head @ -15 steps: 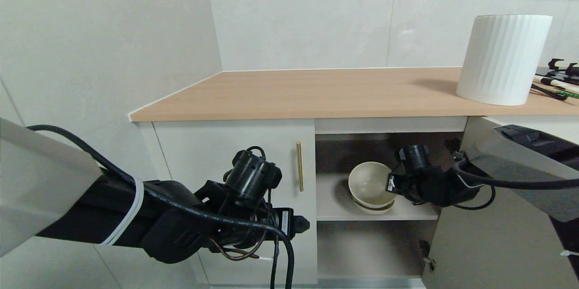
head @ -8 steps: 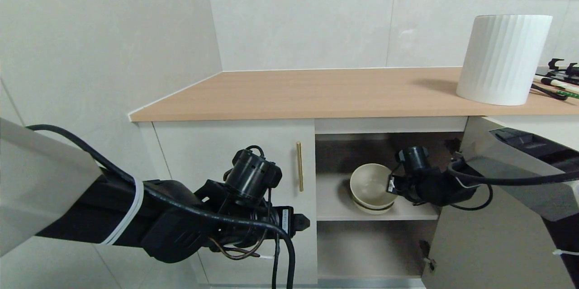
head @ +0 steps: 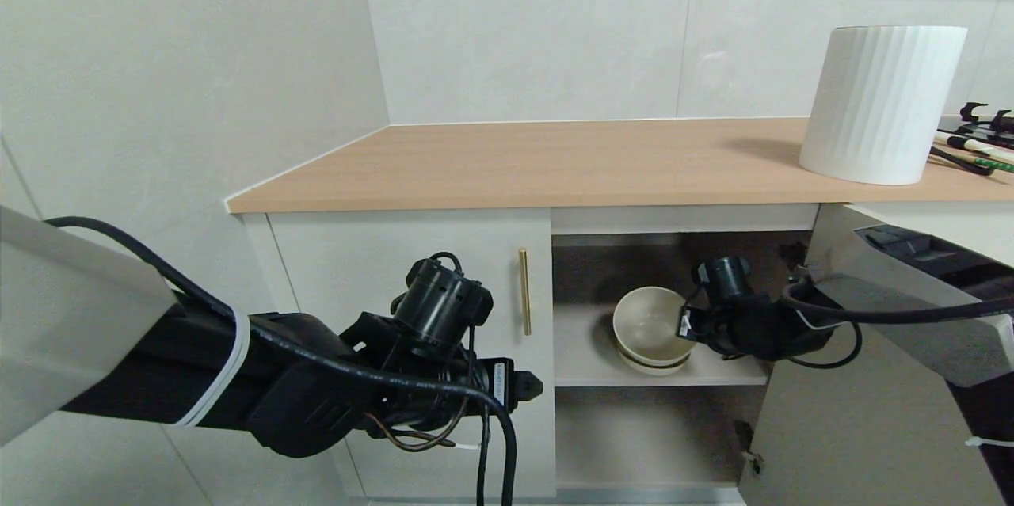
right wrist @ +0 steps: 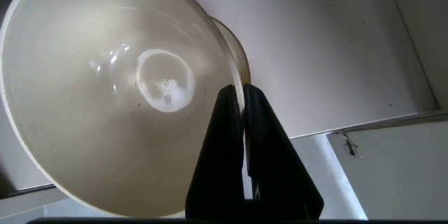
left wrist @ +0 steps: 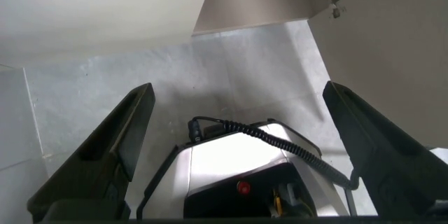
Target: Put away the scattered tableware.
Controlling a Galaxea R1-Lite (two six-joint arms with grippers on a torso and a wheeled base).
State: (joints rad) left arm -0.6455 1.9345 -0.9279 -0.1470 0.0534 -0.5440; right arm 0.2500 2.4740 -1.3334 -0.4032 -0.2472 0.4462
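Down a touch comes our right claw (head: 684, 322), clenched on the bowl (head: 646, 320) rim, lower bowl (head: 654, 366) just beneath. Stowing step, it looks: next we let go, withdraw. Left claw (left wrist: 238, 91) gapes.

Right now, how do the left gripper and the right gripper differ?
The left gripper is open and empty; the right gripper is shut on the rim of a cream bowl. The left gripper hangs before the shut cabinet door; the right gripper is inside the open compartment, above the shelf. Both have black fingers.
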